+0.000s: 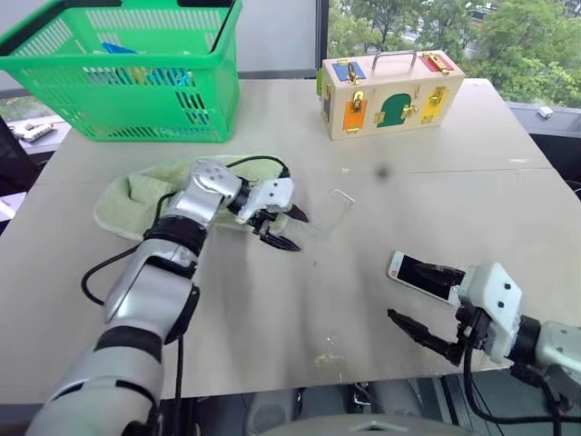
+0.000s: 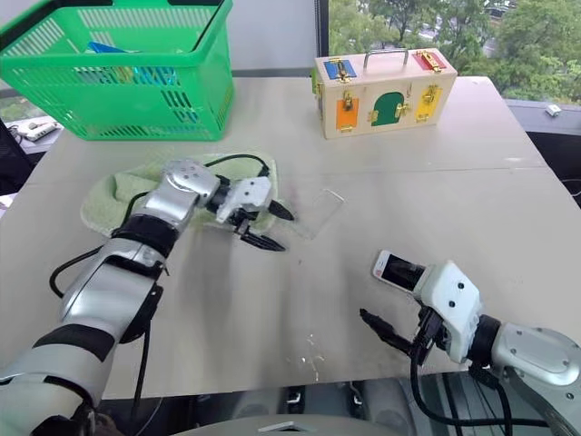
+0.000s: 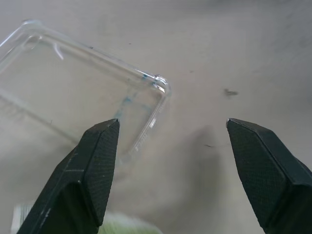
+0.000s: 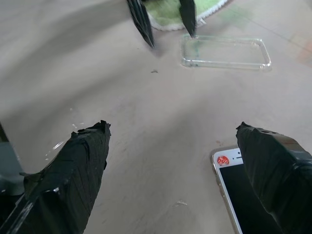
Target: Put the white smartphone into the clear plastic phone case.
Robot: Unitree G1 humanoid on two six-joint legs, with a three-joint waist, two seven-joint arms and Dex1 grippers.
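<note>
On the table (image 1: pixel 272 309), the basket (image 1: pixel 127 73) stands at upper left, the latch box (image 1: pixel 390 94) at upper centre-right, the towel (image 1: pixel 145 195) at centre-left, the clear plastic phone case (image 1: pixel 329 213) just right of it, and the white smartphone (image 1: pixel 420 275) at lower right.

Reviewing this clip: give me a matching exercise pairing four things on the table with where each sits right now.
Things:
1. white smartphone
2. clear plastic phone case
3. green basket
4. wooden latch box

Places:
A. far left corner of the table
B. flat on the table by the open left hand
C. far side, right of the basket
D. by the open right hand

Pairs: 1-D, 2-B, 3-A, 4-C
</note>
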